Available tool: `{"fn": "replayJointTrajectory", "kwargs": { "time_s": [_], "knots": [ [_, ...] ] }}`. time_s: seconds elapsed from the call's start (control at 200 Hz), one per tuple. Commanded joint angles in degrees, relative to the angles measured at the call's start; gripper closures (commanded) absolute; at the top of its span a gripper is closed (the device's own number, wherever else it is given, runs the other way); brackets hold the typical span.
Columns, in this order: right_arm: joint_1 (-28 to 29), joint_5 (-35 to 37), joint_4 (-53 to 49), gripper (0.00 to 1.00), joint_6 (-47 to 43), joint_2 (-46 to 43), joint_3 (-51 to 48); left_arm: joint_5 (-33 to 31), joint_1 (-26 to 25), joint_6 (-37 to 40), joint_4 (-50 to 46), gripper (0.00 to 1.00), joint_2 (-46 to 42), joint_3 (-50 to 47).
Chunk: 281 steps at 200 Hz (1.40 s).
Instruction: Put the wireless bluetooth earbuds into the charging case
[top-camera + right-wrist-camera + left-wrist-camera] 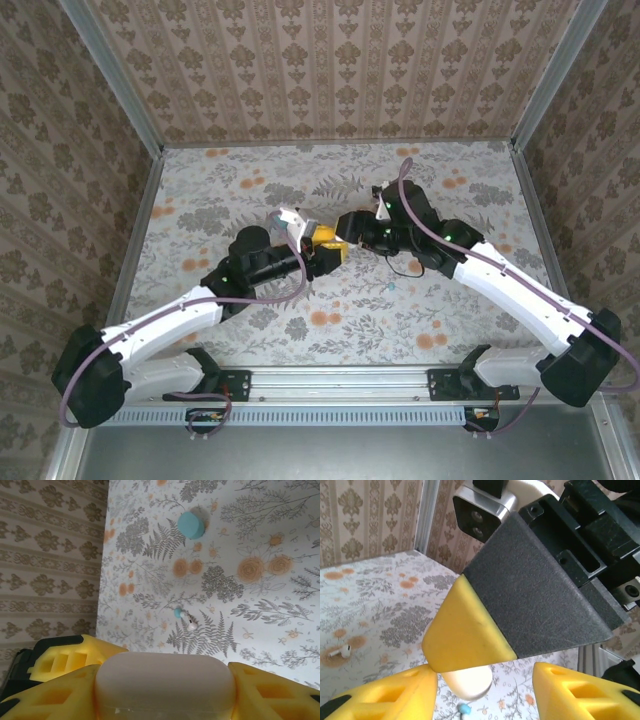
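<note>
Smooth, faintly satin plastic on the pale pinkish-white rounded charging case (165, 687). Matt yellow, foam-like, with moulded hollows, on the fingers (270, 692) of the right end effector (165, 695). Further up, rough dark grey grained cladding (535, 590). Same matt yellow on the left end effector (485, 692). Glossy white plastic with a teal-blue tip on the small stemmed earbud (186, 621). Matt printed floral covering, paper or cloth impossible to tell, over the surface (400, 320). Brushed bare metal on the grey frame post (113, 75). Glossy white plastic on the arm shells (520, 288).
</note>
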Motion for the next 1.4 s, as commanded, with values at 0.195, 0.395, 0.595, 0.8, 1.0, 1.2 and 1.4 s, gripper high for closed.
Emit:
{"fn": "replayJointTrajectory", "kwargs": {
  "time_s": [0.195,0.395,0.595,0.8,1.0,1.2,1.4],
  "knots": [
    [-0.16,-3.35,4.78,0.50,5.26,-2.33,-2.34,-2.27,-0.76,-2.44,8.20,0.55,2.35,-1.06],
    [-0.16,-3.69,6.76,0.50,7.51,-3.06,-3.62,-3.15,-0.77,-3.55,10.90,0.62,3.57,-1.42],
    [-0.07,-3.96,7.69,0.48,7.61,-3.05,-3.76,-3.74,-0.25,-5.73,13.58,0.82,4.16,-1.94],
    [-0.38,-4.24,11.31,0.27,4.01,-5.12,-4.69,-2.82,3.46,-11.51,14.87,0.92,1.73,-3.60],
    [-2.84,-5.70,18.48,0.24,-1.49,-11.86,-8.19,3.20,9.86,-20.24,15.50,0.94,-3.45,-4.34],
    [-3.50,-11.92,32.59,0.29,-2.70,-12.72,-12.54,6.53,12.32,-29.40,17.23,0.94,-5.96,-2.89],
    [-3.50,-17.66,42.16,0.29,1.01,-7.88,-12.74,7.73,10.97,-37.01,21.61,0.95,-3.66,-0.34]
  ]
}}
